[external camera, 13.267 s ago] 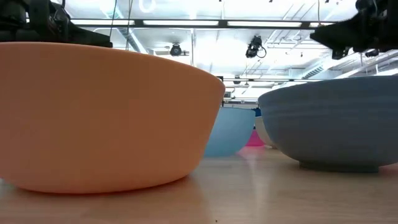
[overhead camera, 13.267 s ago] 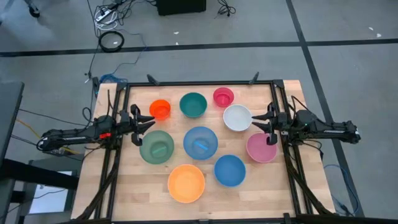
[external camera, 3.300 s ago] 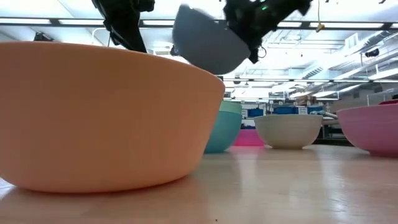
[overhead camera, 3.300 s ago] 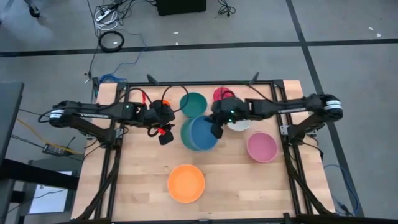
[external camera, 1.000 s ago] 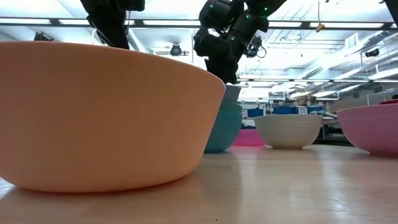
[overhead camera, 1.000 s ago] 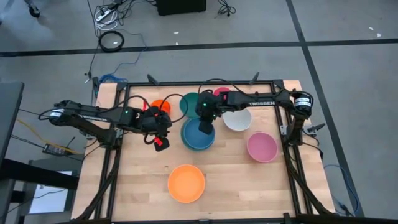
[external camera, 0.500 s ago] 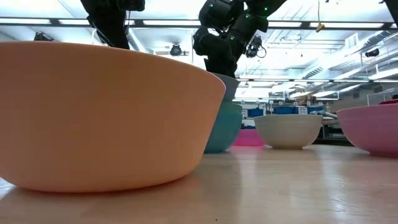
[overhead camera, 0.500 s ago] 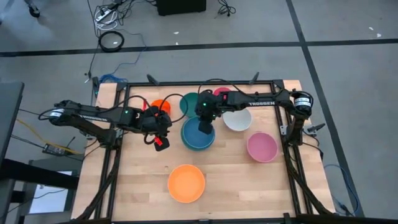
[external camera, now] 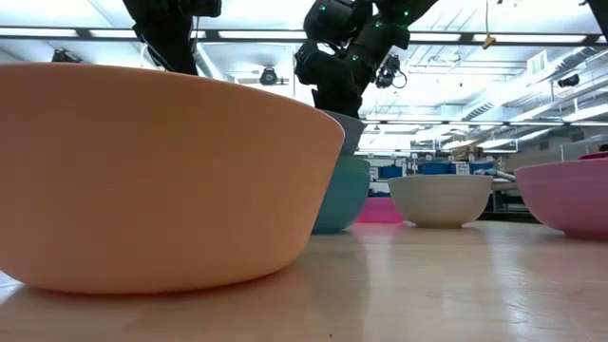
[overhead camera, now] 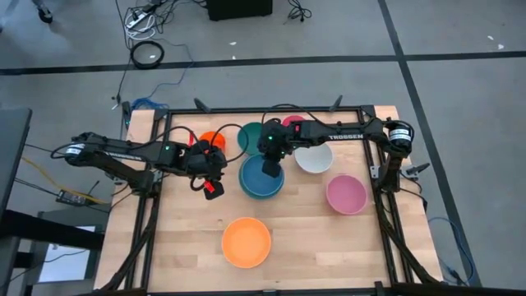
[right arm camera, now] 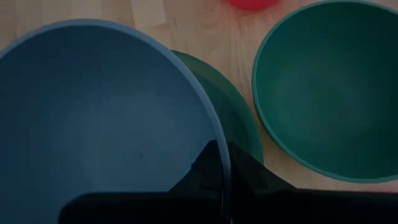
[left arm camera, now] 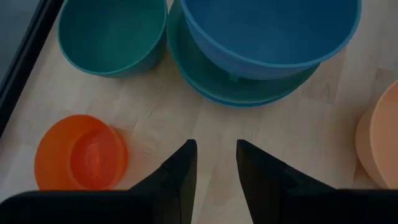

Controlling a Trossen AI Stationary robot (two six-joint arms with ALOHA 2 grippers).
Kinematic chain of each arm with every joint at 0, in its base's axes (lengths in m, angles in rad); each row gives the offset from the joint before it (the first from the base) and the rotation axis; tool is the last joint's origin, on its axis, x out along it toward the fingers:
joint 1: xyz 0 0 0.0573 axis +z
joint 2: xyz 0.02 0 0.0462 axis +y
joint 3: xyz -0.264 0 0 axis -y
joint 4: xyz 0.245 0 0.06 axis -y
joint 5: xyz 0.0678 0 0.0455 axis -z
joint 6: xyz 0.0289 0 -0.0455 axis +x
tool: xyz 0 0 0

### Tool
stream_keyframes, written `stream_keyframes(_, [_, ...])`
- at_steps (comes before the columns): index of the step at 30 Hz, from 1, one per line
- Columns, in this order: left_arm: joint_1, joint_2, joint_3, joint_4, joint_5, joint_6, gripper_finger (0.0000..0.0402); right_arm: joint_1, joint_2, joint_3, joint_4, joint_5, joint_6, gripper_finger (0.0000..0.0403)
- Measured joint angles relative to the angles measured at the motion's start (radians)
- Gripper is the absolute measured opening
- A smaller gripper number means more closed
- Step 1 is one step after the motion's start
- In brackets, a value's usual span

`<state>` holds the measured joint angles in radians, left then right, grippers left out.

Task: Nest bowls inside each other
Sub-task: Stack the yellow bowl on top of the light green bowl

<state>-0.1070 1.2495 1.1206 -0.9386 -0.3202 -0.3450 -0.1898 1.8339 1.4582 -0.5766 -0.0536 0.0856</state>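
A blue bowl [overhead camera: 261,179] sits in a sage green bowl [right arm camera: 239,121] at the table's middle. My right gripper [overhead camera: 269,168] is shut on the blue bowl's far rim. My left gripper [left arm camera: 214,163] hovers open and empty, left of the stack, over bare wood. A teal bowl [overhead camera: 251,136], a small orange-red bowl [overhead camera: 210,141] and a small magenta bowl [overhead camera: 293,122] stand on their bases along the far side. A white bowl [overhead camera: 315,158] and a pink bowl [overhead camera: 346,194] stand to the right, and a large orange bowl [overhead camera: 246,242] stands near the front. My right gripper pinches the blue bowl's rim [right arm camera: 219,163] on its far side, one finger inside the bowl and one outside. The fingers slant down from the far right. The bowl sits inside the green bowl below it, slightly tilted, its rim [external camera: 344,122] raised at the gripper.
The black frame rails [overhead camera: 146,205] run along the table's left and right sides. Bare wood lies between the stack and the large orange bowl [external camera: 161,180], which fills the low view's foreground.
Both arms have moved. In the low view the blue bowl's rim under my right gripper has moved from the right to behind the large orange bowl.
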Motion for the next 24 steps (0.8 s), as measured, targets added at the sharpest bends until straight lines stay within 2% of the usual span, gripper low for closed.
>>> stream_keyframes(21, [0.0,0.0,0.0,-0.002,0.0,0.0,0.0121,0.0,0.0,0.0,-0.002,0.0,-0.001,0.0001])
stream_keyframes(24, [0.0,0.0,0.0,-0.009,0.0,0.0,0.0121,0.013,-0.024,0.0,-0.046,-0.005,-0.001,0.0])
